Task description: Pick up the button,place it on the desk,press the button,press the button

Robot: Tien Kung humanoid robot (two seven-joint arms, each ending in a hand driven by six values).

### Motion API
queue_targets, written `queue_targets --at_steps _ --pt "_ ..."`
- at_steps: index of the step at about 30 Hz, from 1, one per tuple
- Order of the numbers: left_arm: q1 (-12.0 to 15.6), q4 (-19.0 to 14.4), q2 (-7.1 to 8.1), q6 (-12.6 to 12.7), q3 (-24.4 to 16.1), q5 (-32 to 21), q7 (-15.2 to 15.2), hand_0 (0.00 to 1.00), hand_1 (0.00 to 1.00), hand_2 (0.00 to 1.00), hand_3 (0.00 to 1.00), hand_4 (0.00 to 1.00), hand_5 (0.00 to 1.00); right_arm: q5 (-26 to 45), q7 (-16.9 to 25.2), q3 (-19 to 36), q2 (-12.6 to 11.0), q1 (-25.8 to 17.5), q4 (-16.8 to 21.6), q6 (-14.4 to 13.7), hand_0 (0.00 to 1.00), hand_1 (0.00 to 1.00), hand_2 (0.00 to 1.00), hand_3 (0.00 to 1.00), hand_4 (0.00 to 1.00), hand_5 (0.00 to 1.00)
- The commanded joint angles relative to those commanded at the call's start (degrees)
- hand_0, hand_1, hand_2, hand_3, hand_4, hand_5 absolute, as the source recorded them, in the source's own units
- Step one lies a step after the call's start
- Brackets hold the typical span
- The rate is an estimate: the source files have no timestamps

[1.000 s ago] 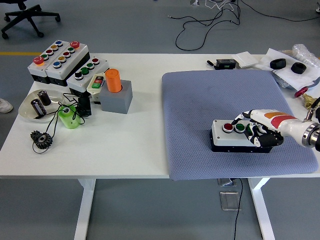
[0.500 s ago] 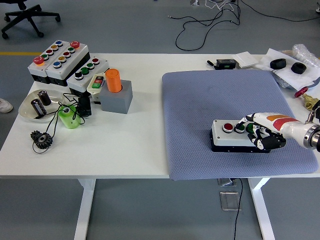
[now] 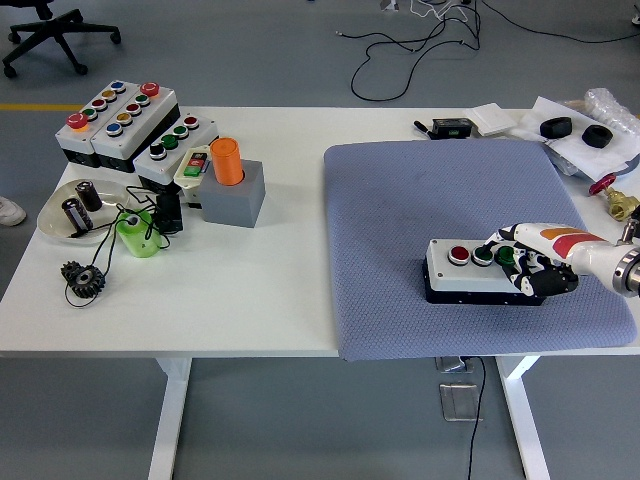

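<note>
A white button box (image 3: 470, 270) with a black base lies on the grey-blue mat (image 3: 440, 200) at the right. It carries a red button (image 3: 459, 254) and green buttons beside it. My right hand (image 3: 530, 262) comes in from the right edge and lies over the box's right end, fingers curled down around it, fingertips by the green buttons. My left arm is out of view.
Several button boxes (image 3: 120, 118) stand at the back left, with a grey block carrying an orange cylinder (image 3: 228, 162), a white dish (image 3: 62, 215), a green object (image 3: 135, 235) and a black gear (image 3: 82, 277). Papers and black parts (image 3: 585, 132) lie at the back right.
My right hand and the button box have shifted slightly to the right on the mat. The fingers stay over the box's right end.
</note>
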Motion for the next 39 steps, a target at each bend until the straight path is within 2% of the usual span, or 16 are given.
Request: queue_targets --at_steps 9,13,19,24,26,30,39 --pt "0.4 0.0 -0.08 0.0 0.8 -0.4 0.1 0.611 0.533 0.510 0.479 0.283 0.995 0.3 0.1 0.0 0.3 -0.3 -1.1 0.0 0.151 0.002 0.115 0.740 0.366 0.002" --pt "0.6 0.1 -0.07 0.0 1.2 -0.6 0.1 0.611 0.533 0.510 0.479 0.283 0.995 0.5 0.0 -0.8 0.6 -0.4 -2.4 0.2 0.151 0.002 0.115 0.740 0.366 0.002" --pt "0.9 0.0 -0.03 -0.1 1.4 -0.5 0.1 0.611 0.533 0.510 0.479 0.284 0.996 0.0 -0.4 -2.9 0.8 -0.3 -2.3 1.2 0.152 0.002 0.116 0.739 0.367 0.002" --pt "1.0 0.0 0.01 -0.1 1.5 -0.7 0.1 0.612 0.533 0.510 0.480 0.284 0.996 -0.4 -0.3 -1.3 0.9 -0.8 -1.7 0.9 0.153 0.002 0.117 0.738 0.369 0.002" --pt "0.7 0.0 0.11 -0.1 0.8 -0.2 0.1 0.612 0.533 0.510 0.480 0.284 0.996 -1.0 -0.3 1.9 0.8 -0.9 -0.3 -0.1 0.153 0.002 0.117 0.738 0.369 0.002" --pt "0.6 0.0 0.15 -0.2 0.8 -0.2 0.2 0.612 0.534 0.510 0.480 0.284 0.997 -1.3 -0.3 4.3 1.3 -0.1 0.7 -0.9 0.151 0.002 0.117 0.738 0.366 0.002" --pt "0.5 0.0 0.18 -0.1 0.5 0.0 0.1 0.612 0.532 0.510 0.479 0.283 0.998 -1.1 -0.4 1.8 3.1 1.7 0.4 -0.6 0.152 0.002 0.117 0.741 0.368 0.002"
